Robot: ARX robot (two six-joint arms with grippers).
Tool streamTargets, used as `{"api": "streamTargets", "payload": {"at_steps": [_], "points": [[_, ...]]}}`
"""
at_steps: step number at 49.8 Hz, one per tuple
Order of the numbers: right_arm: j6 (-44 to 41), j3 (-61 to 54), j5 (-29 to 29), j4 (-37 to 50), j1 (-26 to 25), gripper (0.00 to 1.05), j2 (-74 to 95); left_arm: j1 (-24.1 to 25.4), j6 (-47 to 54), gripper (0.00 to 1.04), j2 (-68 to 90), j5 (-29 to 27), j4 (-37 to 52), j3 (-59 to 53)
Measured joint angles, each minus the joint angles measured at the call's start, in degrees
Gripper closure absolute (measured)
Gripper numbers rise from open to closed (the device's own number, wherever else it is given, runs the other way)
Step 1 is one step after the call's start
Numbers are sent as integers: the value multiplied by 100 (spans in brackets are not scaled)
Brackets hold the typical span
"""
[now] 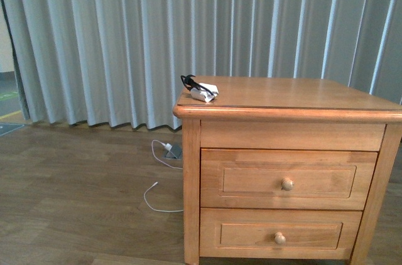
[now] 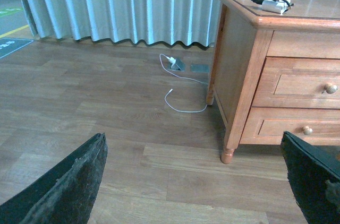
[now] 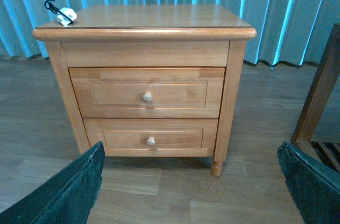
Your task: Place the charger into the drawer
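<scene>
Up on the left edge of the desk [image 1: 295, 92] top sits the charger [image 1: 201, 91], a small white block with its black cable looped on top, right by the drop to the floor. It looks light and hard-shelled, probably slick on its faces, and the cable bundle looks springy. I'd take the white body across its flat sides rather than pinch the loops (a nudge outward could tip it off that edge). Below it the upper drawer [image 1: 289, 179] is shut, so its round knob [image 1: 287, 184] has to be pulled first, and that's a small, smooth target. Over on the wrist views, the left hand [image 2: 196, 181] has its fingers spread wide with nothing between them, and the right hand [image 3: 191, 187] is the same, apart and empty, both well back from the desk. Open floor lies in front for the drawer to slide out, with only a white cable [image 1: 157, 199] on the floor off to the desk's left.
</scene>
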Motion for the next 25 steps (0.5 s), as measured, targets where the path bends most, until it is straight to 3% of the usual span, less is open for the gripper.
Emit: {"api": "streamTargets", "payload": {"at_steps": [25], "points": [[0,0,0,0,0,8,0,0,0,6,0,2,0,0]]}}
